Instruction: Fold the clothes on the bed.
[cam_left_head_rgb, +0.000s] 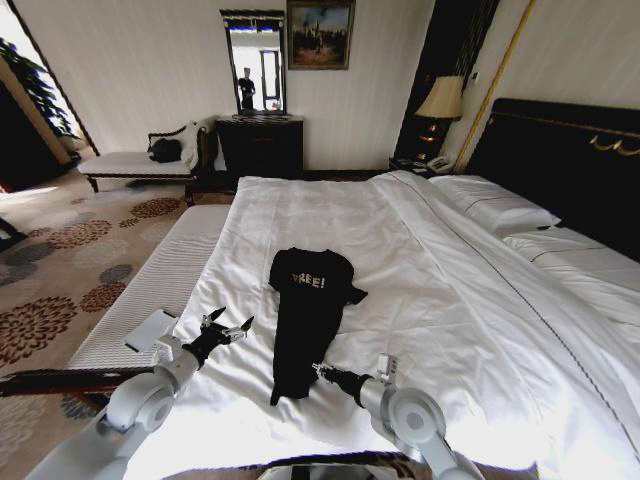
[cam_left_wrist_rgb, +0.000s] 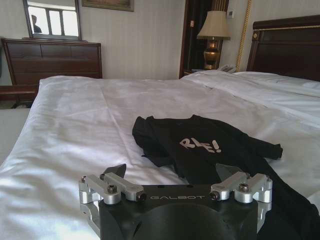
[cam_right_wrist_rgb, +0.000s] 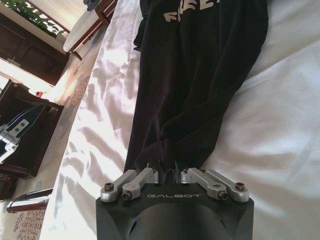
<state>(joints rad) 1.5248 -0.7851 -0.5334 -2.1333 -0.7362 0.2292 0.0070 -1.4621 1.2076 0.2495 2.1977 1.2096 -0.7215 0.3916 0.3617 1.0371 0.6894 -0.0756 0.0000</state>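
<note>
1. from the head camera i saw the black garment (cam_left_head_rgb: 306, 322) lying lengthwise on the white bed (cam_left_head_rgb: 450, 300), a little left of the frame's centre, its lettered chest toward the top and its narrow hem end toward the bottom.
2. the white lettering (cam_left_head_rgb: 307, 283) sat creased across the chest, and one short sleeve poked out to the right.
3. my right gripper (cam_left_head_rgb: 322, 373) was at the lower centre of the head view, right at the hem end of the garment.
4. in the right wrist view the right gripper (cam_right_wrist_rgb: 169, 172) had its jaws drawn close together, with a bunch of the black fabric (cam_right_wrist_rgb: 200, 85) gathered between them; i read it as clamped on the hem.
5. my left gripper (cam_left_head_rgb: 228, 325) stood at the lower left of the head view, over bare sheet, just beside the garment's left edge and apart from it.
6. in the left wrist view the left gripper (cam_left_wrist_rgb: 175, 177) had its jaws spread wide with nothing between them, the garment (cam_left_wrist_rgb: 210, 150) lying beyond.
</note>
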